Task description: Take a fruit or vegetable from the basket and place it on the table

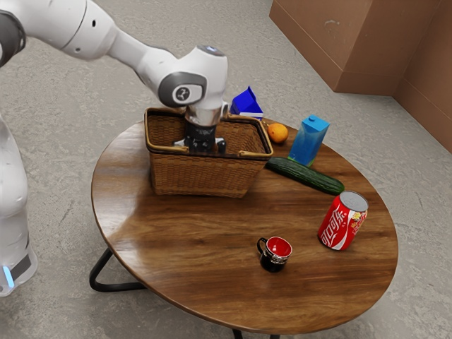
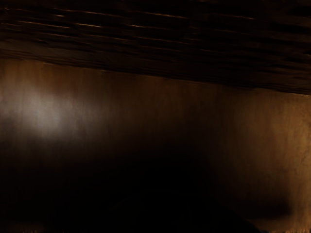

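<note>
The gripper [image 1: 203, 145] reaches down into the wicker basket [image 1: 205, 175], its lower part hidden behind the basket's front wall. What lies at the basket's bottom is hidden in the exterior view. Dark woven wall [image 2: 160, 43] and a brown, shadowed floor surface [image 2: 262, 126] appear in the wrist view, with a dark shape at the lower edge that I cannot identify. Outside the basket, an orange [image 1: 277, 133] and a cucumber [image 1: 306, 175] rest on the round wooden table [image 1: 191, 247].
Beside the orange stand a blue carton [image 1: 308, 140] and a dark blue box [image 1: 246, 103]. A red soda can [image 1: 343, 221] and a black mug with red inside [image 1: 275, 254] are nearer the table's front. The basket's rim and handles surround my hand.
</note>
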